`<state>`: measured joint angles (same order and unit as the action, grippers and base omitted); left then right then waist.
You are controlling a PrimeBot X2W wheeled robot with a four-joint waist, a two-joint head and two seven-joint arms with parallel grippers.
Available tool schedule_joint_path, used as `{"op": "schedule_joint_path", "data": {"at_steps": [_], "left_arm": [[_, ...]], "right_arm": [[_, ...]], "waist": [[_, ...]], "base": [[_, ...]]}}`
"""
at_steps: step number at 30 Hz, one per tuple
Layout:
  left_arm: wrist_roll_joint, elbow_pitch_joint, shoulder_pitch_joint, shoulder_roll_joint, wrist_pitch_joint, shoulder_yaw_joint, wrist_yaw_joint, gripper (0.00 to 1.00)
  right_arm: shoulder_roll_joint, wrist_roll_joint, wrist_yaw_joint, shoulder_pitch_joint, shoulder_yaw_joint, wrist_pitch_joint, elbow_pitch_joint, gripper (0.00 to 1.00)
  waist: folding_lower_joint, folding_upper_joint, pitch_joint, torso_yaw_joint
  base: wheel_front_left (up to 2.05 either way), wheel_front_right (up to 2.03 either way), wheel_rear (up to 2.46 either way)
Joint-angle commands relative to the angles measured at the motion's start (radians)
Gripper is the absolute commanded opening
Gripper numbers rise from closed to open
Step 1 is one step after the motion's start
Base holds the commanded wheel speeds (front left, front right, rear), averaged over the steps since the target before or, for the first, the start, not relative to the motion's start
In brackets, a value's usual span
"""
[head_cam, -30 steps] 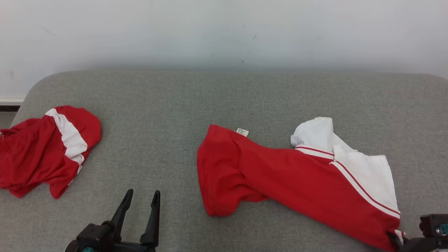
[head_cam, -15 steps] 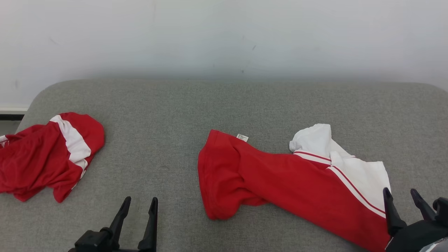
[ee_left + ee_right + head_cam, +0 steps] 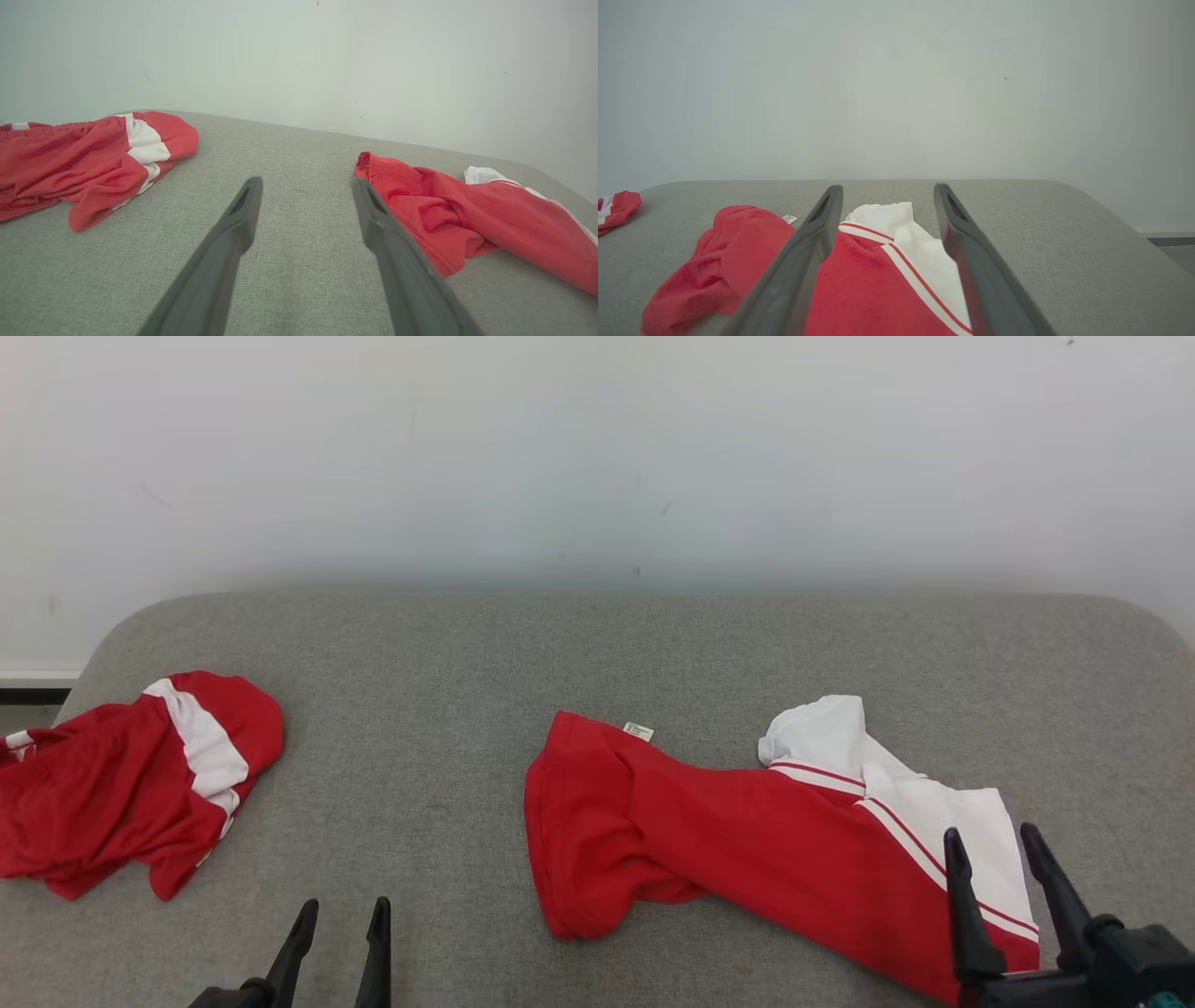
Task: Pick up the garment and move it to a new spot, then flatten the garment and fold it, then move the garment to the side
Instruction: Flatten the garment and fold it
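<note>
The garment (image 3: 747,840), red with a white striped part and a small label, lies crumpled and stretched out on the grey padded surface (image 3: 448,653), right of centre. My right gripper (image 3: 990,833) stands open over its near right end, with nothing between the fingers. In the right wrist view the right gripper (image 3: 888,188) spreads wide above the garment (image 3: 878,280). My left gripper (image 3: 344,904) is open over bare fabric, left of the garment. In the left wrist view the left gripper (image 3: 306,182) has the garment (image 3: 467,214) to its right.
A second red and white garment (image 3: 121,784) lies bunched at the surface's left edge; it is the second garment (image 3: 84,158) in the left wrist view and the second garment (image 3: 616,207) in the right wrist view. A pale wall (image 3: 597,457) rises behind the surface. The surface's corners are rounded.
My right gripper has opened, let go of the garment's near right corner and risen over it. The camera has tilted, shifting the whole picture downward.
</note>
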<state>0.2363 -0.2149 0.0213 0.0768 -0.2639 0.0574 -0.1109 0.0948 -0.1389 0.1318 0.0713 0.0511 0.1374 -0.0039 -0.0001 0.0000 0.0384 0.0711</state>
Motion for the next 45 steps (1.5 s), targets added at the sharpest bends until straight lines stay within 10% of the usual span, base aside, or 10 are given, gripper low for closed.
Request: {"op": "schedule_joint_path", "data": {"at_steps": [1, 18, 31, 45], "left_arm": [[0.001, 0.002, 0.015, 0.003, -0.001, -0.005, 0.004, 1.0], [0.005, -0.02, -0.009, 0.003, 0.014, 0.004, 0.008, 1.0], [0.125, -0.302, -0.439, -0.01, 0.441, 0.002, 0.066, 1.0], [0.161, -0.576, -0.771, -0.013, 0.553, -0.004, 0.156, 1.0]], "right_arm": [[-0.009, -0.001, -0.002, 0.02, -0.008, 0.011, 0.018, 1.0], [-0.01, -0.036, -0.002, -0.002, -0.036, 0.048, 0.116, 1.0], [0.012, -0.051, -0.002, -0.056, -0.126, 0.043, 0.127, 1.0], [0.045, -0.065, -0.002, -0.188, -0.322, 0.07, 0.209, 1.0]], "waist": [[0.0001, 0.0, 0.012, -0.004], [0.0001, 0.0, 0.013, -0.043], [0.0001, 0.0, -0.087, -0.13], [0.0001, 0.0, -0.226, -0.277]], "base": [[0.0, 0.0, 0.0], [0.0, 0.0, 0.0], [0.0, 0.0, 0.0], [0.0, 0.0, 0.0]]}}
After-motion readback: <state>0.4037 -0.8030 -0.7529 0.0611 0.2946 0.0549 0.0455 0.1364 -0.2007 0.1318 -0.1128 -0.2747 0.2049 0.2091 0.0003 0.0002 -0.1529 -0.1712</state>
